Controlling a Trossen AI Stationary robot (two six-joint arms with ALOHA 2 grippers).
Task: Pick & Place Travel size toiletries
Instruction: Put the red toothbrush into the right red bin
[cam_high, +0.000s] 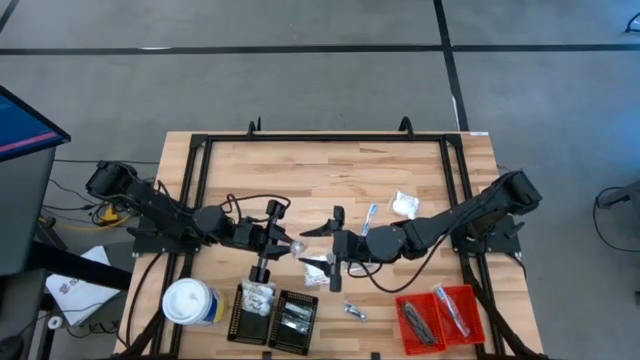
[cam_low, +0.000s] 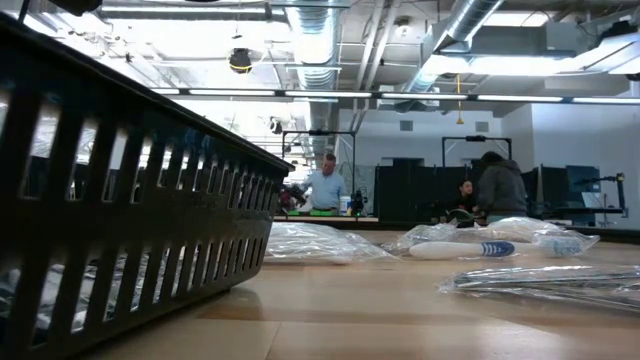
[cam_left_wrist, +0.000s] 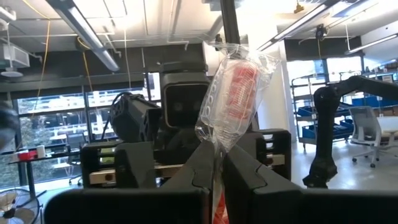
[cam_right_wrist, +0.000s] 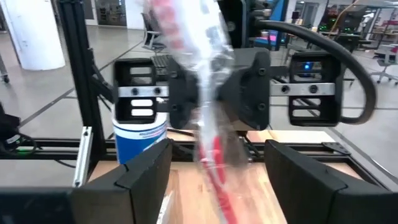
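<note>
From above, the left gripper (cam_high: 291, 246) sits near the middle of the wooden desk (cam_high: 330, 175), its fingers clamped on a clear-wrapped red stick (cam_high: 296, 247), and the right gripper (cam_high: 322, 245) faces it from just beside, fingers spread apart on either side of that same packet. Other toiletries lie scattered: a white puffy packet (cam_high: 404, 205) and a blue stick (cam_high: 370, 215) farther back on the desk, a silvery sachet (cam_high: 355, 312) near the front edge. A black tray (cam_high: 276, 320) holds packets at the front, a red tray (cam_high: 442, 316) holds dark bars and a stick to its right, and a white-topped canister (cam_high: 189, 303) stands left of the black tray. From desk height, the black tray's ribbed wall (cam_low: 120, 220) fills the left, with clear wrappers and a blue-and-white stick (cam_low: 470, 249) lying on the desk beyond; people (cam_low: 325, 185) stand in the room behind. Through the left wrist camera, the two dark fingers (cam_left_wrist: 202, 163) pinch the wrapped packet's middle and its upper part rises upright above them. Through the right wrist camera, the fingers (cam_right_wrist: 149, 165) stand wide apart with the red stick's wrapper (cam_right_wrist: 208, 124) between them, and the other gripper holds it beyond.
</note>
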